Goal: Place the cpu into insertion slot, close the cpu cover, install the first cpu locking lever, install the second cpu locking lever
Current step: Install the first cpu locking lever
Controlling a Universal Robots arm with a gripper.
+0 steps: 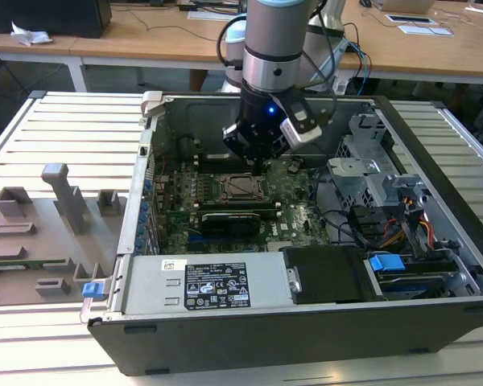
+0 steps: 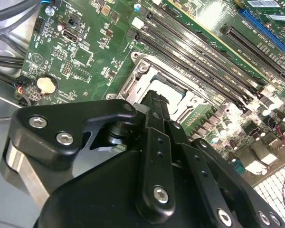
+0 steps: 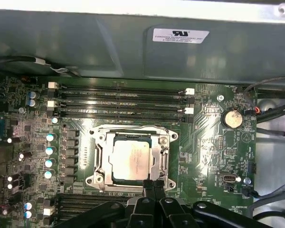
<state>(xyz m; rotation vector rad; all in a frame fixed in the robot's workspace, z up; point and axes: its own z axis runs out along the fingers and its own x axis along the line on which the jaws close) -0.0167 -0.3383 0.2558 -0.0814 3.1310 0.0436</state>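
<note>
The cpu (image 3: 130, 159), a silvery square chip, lies flat in the insertion slot on the green board. The slot itself is hidden beneath it. The dull metal cpu cover (image 3: 162, 159) lies flat around the chip, framing it through its window. A thin wire lever (image 3: 133, 127) runs along one edge of the cover. My gripper (image 3: 154, 184) is shut with nothing between its black fingers. Its tips stand at the cover's edge opposite that lever. In the second wrist view the gripper (image 2: 154, 100) hides part of the cpu (image 2: 173, 90). In the exterior view the gripper (image 1: 258, 165) hangs just above the cpu (image 1: 243, 186).
Long black memory slots (image 3: 118, 99) and a coin battery (image 3: 232, 118) lie near the socket, with the grey case wall (image 3: 133, 42) behind. The open case holds a power supply (image 1: 209, 285), a drive cage (image 1: 370, 169) and cables (image 1: 386, 229). A grey fixture plate (image 1: 48, 233) sits at the exterior view's left.
</note>
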